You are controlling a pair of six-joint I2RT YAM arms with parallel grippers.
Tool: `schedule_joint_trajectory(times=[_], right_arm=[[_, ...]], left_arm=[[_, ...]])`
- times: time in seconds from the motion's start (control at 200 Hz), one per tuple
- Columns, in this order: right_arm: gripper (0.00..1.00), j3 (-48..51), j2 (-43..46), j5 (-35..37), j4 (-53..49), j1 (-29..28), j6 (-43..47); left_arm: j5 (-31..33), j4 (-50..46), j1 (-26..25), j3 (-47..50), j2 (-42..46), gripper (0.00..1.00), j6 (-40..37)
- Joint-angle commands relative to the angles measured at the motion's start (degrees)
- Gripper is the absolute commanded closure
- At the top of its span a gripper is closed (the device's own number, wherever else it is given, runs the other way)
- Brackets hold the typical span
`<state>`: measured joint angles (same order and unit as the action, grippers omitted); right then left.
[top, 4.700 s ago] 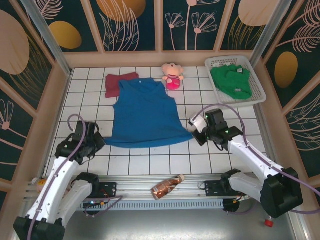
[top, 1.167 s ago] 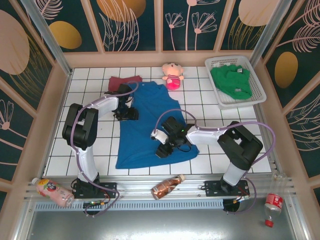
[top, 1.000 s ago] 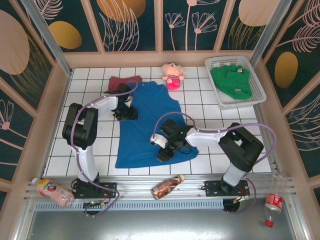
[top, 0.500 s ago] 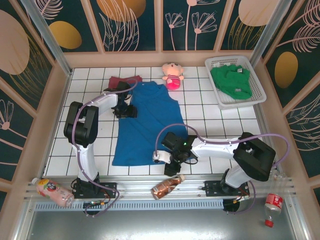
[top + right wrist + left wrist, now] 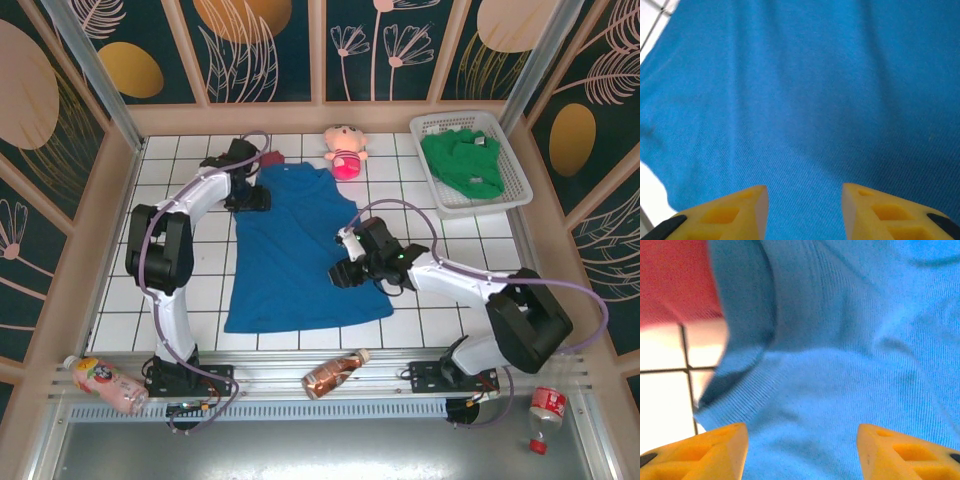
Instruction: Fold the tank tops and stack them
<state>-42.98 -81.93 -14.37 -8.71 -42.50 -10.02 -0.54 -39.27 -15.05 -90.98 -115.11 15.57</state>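
Tbl [image 5: 480, 235]: blue top [image 5: 300, 250], maroon top [image 5: 675, 282], doll [image 5: 345, 152], basket [image 5: 482, 207].

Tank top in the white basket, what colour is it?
The tank top in the basket is green, clearest in the top external view.

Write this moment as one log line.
blue top: on table | left tool: open, over its shoulder | right tool: open, over blue top | green top: in basket
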Motion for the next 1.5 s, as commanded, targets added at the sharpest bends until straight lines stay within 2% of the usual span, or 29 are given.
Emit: schedule_joint_trajectory(times=[0.0,0.29,0.43,0.54,0.876,1.146,1.206,1.386,1.496], right_arm=[[0.56,0.44,-2.41,4.25,1.60,-0.62,-9.70],[0.56,1.30,-6.80,6.35,-4.36,-3.46,-11.03],[0.56,1.94,-8.40,6.81,-4.01,-4.12,-10.81],[0.56,1.49,-10.04,8.13,-5.48,-3.90,-10.50],[0.58,1.40,-13.01,13.52,-14.47,-1.45,-10.11],[0.59,3.37,-12.55,14.55,-16.47,1.51,-13.04],[0.60,4.23,-12.00,14.72,-16.68,2.01,-13.65],[0.60,6.79,-9.98,14.99,-17.91,3.53,-15.51],[0.62,8.58,-8.14,16.05,-18.55,5.88,-16.55]], left_arm=[[5.79,2.57,1.97,-2.20,0.47,0.40,0.65],[2.11,13.84,7.29,-6.08,-4.69,0.40,4.36],[0.27,14.37,7.64,-11.76,-9.65,0.41,4.15],[0.84,10.33,7.67,-16.52,-14.43,0.42,4.12],[1.34,15.25,10.93,-14.54,-17.49,0.42,4.89],[-4.66,18.08,12.32,-14.16,-16.84,0.42,8.23],[-3.74,18.00,12.32,-13.64,-15.77,0.42,8.43],[-6.84,9.67,12.32,-21.18,-22.68,0.51,6.20],[-3.37,9.05,12.33,-21.93,-24.07,0.57,5.36]])
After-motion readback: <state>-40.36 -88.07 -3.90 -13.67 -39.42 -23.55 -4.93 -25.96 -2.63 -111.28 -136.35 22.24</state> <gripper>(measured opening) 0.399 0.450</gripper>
